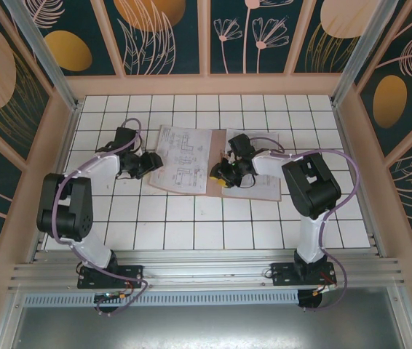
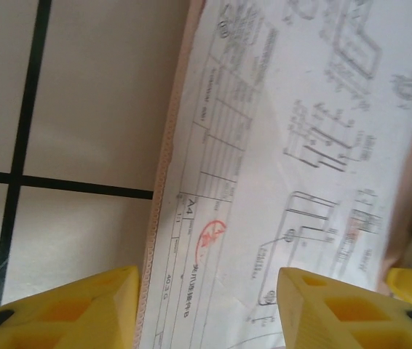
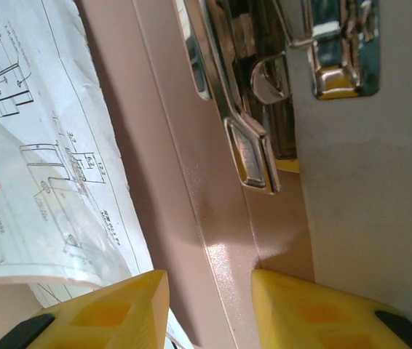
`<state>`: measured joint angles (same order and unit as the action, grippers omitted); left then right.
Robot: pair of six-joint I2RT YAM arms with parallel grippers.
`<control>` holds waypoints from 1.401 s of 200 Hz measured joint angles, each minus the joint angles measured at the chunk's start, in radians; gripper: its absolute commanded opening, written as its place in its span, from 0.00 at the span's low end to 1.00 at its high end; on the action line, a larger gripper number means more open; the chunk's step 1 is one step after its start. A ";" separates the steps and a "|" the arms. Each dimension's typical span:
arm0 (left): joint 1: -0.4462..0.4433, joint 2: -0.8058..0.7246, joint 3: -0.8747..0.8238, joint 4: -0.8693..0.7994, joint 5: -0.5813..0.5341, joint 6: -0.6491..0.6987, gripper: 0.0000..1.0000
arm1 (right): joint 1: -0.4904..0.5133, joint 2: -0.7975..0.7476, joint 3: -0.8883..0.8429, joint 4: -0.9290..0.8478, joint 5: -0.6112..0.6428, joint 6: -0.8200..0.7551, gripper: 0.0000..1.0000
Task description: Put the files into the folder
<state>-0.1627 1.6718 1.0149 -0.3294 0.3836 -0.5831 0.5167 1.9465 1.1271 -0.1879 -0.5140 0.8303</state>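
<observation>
Roughly in the middle of the white tiled worktop [image 1: 191, 233] we see the folder [image 1: 261, 190] lying open and flat. The printed sheets [image 1: 183, 154] lie on its left half, and its right half also carries a white sheet.

The left tool [image 1: 146, 164] stands at the left edge of the folder. From its wrist camera we see its two yellow fingers [image 2: 82, 313] apart. Between them run the left edge of the folder and the margin of the top sheet. One finger is over the tiles and the other is over the paper. They do not touch the paper.

The right tool [image 1: 225, 174] stands over the middle fold of the folder, just right of the printed sheets. Its fingers [image 3: 322, 313] are apart too, with nothing clamped between them, and the fold runs through the gap. A shiny metal clip [image 3: 264, 109] sits on the card just beyond them.
</observation>
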 measured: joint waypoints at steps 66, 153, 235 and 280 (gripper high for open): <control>-0.013 -0.048 -0.020 0.053 0.162 -0.014 0.31 | -0.004 0.001 0.001 -0.003 -0.003 -0.011 0.38; -0.013 -0.031 -0.026 0.070 0.186 -0.011 0.00 | -0.011 0.001 0.006 0.004 -0.031 -0.026 0.46; -0.017 -0.031 0.067 -0.097 0.048 0.112 0.00 | -0.266 -0.113 -0.040 0.036 -0.026 -0.075 0.51; -0.017 -0.031 0.119 -0.169 -0.010 0.145 0.00 | -0.423 -0.136 -0.135 0.022 0.023 -0.105 0.48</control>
<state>-0.1799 1.6405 1.1339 -0.4984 0.3740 -0.4377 0.0940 1.8107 0.9924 -0.1658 -0.4911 0.7258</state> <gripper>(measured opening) 0.062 0.489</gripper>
